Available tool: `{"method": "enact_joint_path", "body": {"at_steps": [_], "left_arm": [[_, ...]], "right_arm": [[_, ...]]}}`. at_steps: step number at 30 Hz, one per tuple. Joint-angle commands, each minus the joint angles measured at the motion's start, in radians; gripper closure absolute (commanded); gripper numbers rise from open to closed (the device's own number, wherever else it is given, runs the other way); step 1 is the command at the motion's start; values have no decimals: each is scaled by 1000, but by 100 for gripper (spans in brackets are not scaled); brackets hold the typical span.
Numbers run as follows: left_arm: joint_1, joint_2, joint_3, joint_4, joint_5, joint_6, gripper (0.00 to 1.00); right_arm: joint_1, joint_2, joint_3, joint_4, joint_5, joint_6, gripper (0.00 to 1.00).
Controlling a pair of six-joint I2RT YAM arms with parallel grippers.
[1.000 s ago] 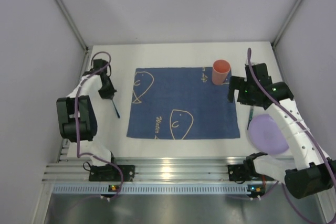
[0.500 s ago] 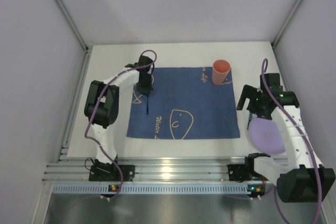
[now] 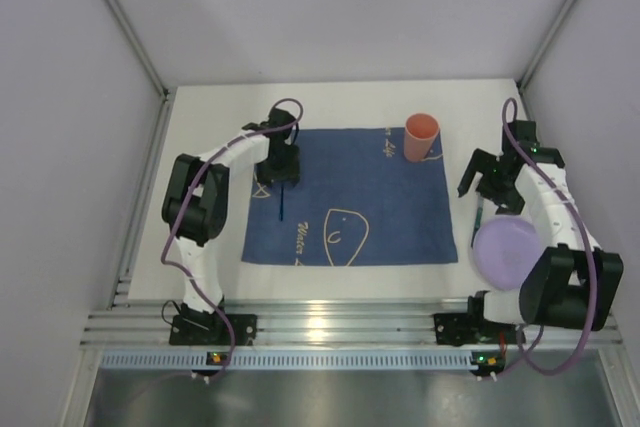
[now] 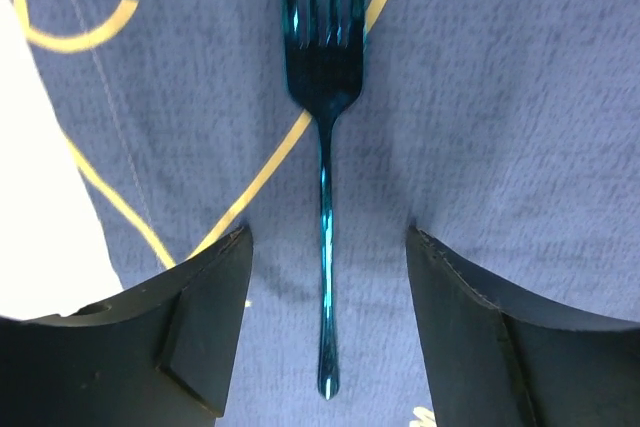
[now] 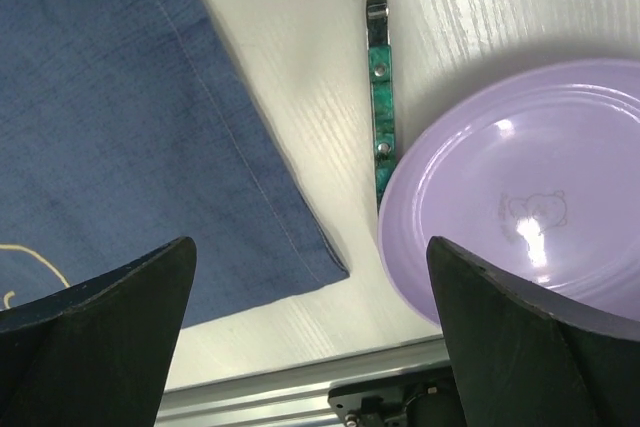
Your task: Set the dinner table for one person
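A shiny blue fork (image 4: 323,147) lies flat on the dark blue placemat (image 3: 380,197), near its left side, also seen from above as the fork (image 3: 283,205). My left gripper (image 4: 328,277) hovers over the fork's handle, open, its fingers (image 4: 200,327) apart on either side and touching nothing. The placemat rests on the white dinner table (image 3: 350,107). My right gripper (image 3: 495,182) is open above the table's right side, over a lilac plate (image 5: 520,207) and a green-handled knife (image 5: 381,117) beside it. An orange cup (image 3: 421,137) stands upright at the placemat's far right corner.
The ribbed aluminium rail (image 3: 320,327) runs along the near edge with both arm bases on it. Grey walls close in the table on the left, back and right. The plate (image 3: 507,254) sits off the placemat, close to the right base.
My left gripper has opened and let go of the fork, which now lies on the placemat. My right arm has shifted right and back over the knife and plate.
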Motion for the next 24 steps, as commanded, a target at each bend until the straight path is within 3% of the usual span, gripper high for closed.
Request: {"method": "enact_joint_path", "body": {"at_steps": [1,8,14,17,18,20,21,22,24], "left_arm": [[-2,-93,30,-67,3,-17,31],[0,-199,13,-110,9,-28,31],[3,-280,-39,-118,-24,-25,30],[9,-292,-45,-136,-34,-22,30],[11,-292,-47,-144,-37,-21,30],[14,-300,-51,-147,-38,-19,30],[17,-303,-55,-146,-37,-19,30],[20,-306,-52,-150,-34,-19,30],[23,-303,-47,-150,-26,-19,30]], "right_arm": [[-34,103,64,94,-7,-8,0],[-62,363,110,173,-6,-12,1],[-68,578,142,236,0,8,20],[-72,627,163,244,14,20,41],[-72,635,170,244,22,22,60],[-77,638,170,247,34,25,77],[-76,635,171,247,42,23,93],[-77,629,168,247,49,22,100],[-79,603,167,244,69,20,100]]}}
